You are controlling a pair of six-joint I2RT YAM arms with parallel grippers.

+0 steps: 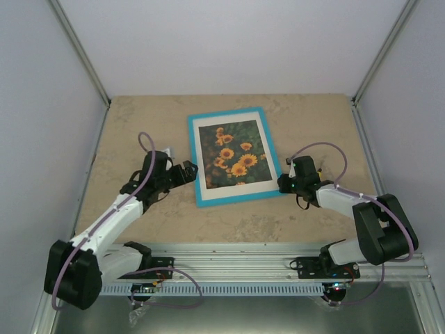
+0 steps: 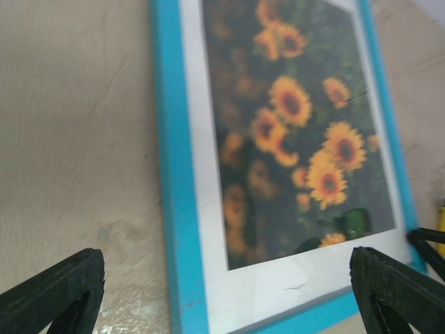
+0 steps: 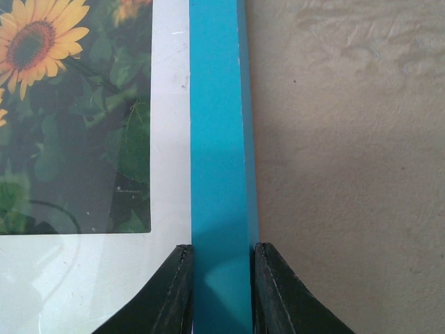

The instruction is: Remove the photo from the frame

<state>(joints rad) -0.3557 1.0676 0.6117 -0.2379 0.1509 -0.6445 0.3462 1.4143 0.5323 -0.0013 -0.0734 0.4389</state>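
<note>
Photo (image 1: 233,154) is seen in the frame (image 1: 192,160) at bench's (image 1: 139,125) middle; frame border is clamped by right gripper (image 3: 221,257), left gripper (image 1: 189,170) splayed wide.

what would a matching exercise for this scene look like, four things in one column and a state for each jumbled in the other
Column one
1. frame
2. photo
3. left hand
4. right hand

Column two
a. wide open, holding nothing
b. fingers tight on either side of the blue border
c. lying flat and face up on the table
d. inside the frame, bordered by the white mat

Pairs: 1-c, 2-d, 3-a, 4-b
</note>
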